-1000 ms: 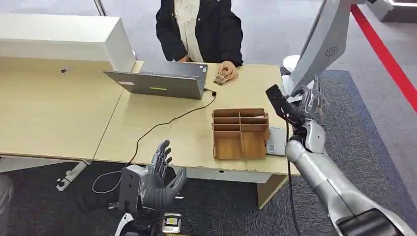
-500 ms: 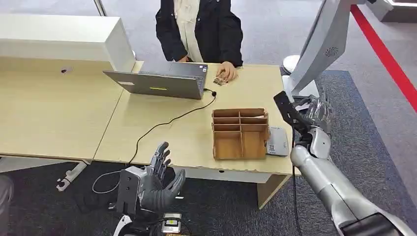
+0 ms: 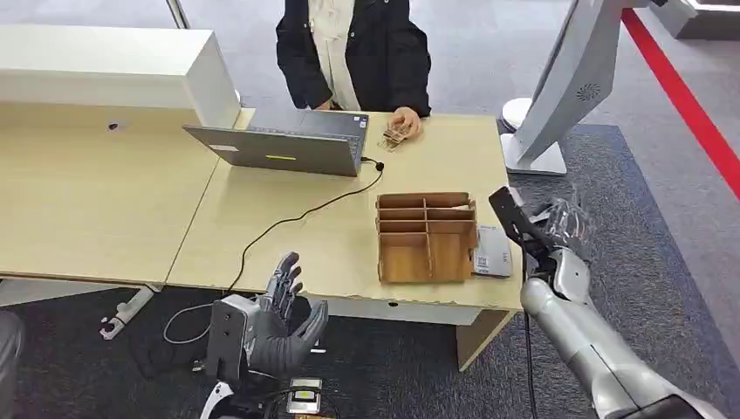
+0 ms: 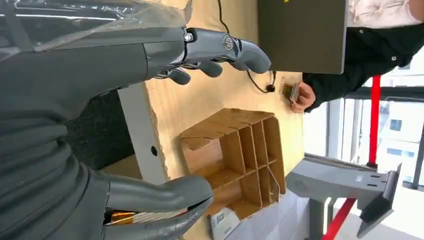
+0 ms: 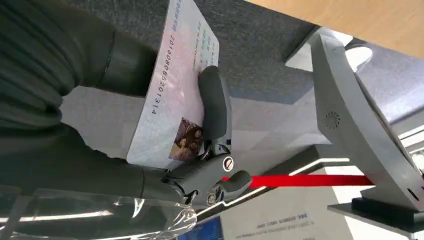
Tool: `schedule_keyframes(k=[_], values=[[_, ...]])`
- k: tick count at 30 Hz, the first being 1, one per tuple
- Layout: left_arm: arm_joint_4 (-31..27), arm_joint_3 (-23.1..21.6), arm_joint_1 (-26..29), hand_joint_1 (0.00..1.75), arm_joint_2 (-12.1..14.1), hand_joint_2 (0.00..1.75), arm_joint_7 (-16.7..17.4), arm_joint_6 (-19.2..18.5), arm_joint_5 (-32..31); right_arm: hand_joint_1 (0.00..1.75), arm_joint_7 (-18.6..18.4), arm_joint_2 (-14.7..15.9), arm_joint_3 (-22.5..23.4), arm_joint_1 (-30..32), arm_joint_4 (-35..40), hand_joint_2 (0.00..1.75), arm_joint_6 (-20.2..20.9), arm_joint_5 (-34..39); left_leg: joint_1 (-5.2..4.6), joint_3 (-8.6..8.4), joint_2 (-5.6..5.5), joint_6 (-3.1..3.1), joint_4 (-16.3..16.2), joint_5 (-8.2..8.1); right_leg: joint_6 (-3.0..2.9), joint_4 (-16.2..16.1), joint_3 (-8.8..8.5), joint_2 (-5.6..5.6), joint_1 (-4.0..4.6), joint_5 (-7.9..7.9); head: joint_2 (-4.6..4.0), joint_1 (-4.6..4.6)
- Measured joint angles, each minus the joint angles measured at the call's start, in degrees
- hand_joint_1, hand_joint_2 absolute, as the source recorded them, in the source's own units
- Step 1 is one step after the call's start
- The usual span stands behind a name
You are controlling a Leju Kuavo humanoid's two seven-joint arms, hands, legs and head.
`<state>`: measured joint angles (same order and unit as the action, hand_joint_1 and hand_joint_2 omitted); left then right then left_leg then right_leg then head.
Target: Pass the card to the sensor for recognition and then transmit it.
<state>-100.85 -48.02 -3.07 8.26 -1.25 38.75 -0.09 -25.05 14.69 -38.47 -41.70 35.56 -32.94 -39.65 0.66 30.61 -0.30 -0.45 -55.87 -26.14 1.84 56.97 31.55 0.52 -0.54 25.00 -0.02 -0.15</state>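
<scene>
Just beside the small grey flat card reader (image 3: 493,250) on the surface, my right hand (image 3: 563,223) pinches the pale printed plastic card (image 5: 175,95) flat, face exposed for scanning; my left hand (image 3: 284,319) hangs spread, holding nothing

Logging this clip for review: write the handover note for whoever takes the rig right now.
Right hand holds the card, raised off the desk's right end, beside the grey reader.
Left hand is open and holds nothing, low in front of the desk.
A wooden organiser sits left of the reader. A person stands behind the laptop, hand on the desk.
Done: card gripped.
Left: whether it has been scanned cannot be told; hand it over.
</scene>
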Motion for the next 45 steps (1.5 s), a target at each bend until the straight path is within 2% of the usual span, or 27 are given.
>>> schedule_keyframes(k=[7, 29, 40, 45], values=[[-0.09, -0.02, -0.05, 0.0, 0.04, 1.75, 0.92, -0.46, -0.02, 1.75, 0.0, -0.2, -0.02, 1.1, -0.07, 1.75, 4.39, -0.9, 0.0, 0.0, 0.0, 0.0, 0.0, 0.0, 0.0, 0.0, -0.01, 0.0, 0.0, 0.0, 0.0, 0.02], [-1.42, -0.07, -0.1, 0.0, 0.09, 1.75, 1.84, -1.86, -0.5, 1.75, 0.5, -3.96, -1.29, 1.66, -0.02, 1.75, 11.6, -4.68, 0.0, 0.01, 0.0, 0.0, 0.0, 0.0, 0.0, 0.0, -0.02, 0.0, 0.0, 0.0, 0.0, 0.0], [-3.06, -0.07, 0.48, 0.0, 0.81, 1.75, 3.13, -0.63, -1.53, 1.75, 0.55, -5.9, -2.03, 1.43, -0.33, 1.75, 15.26, -4.46, 0.01, 0.01, 0.0, 0.0, 0.01, 0.0, 0.0, 0.0, -0.03, 0.0, 0.01, 0.0, 0.0, 0.0], [-4.18, -0.07, 1.18, 0.0, 1.44, 1.75, 4.09, 0.92, -2.36, 1.75, -0.66, -6.84, -2.38, 1.32, -1.25, 1.75, 16.92, -3.96, 0.01, 0.01, 0.0, 0.0, 0.01, 0.0, 0.0, 0.0, -0.03, 0.0, 0.01, 0.0, 0.02, 0.0]])
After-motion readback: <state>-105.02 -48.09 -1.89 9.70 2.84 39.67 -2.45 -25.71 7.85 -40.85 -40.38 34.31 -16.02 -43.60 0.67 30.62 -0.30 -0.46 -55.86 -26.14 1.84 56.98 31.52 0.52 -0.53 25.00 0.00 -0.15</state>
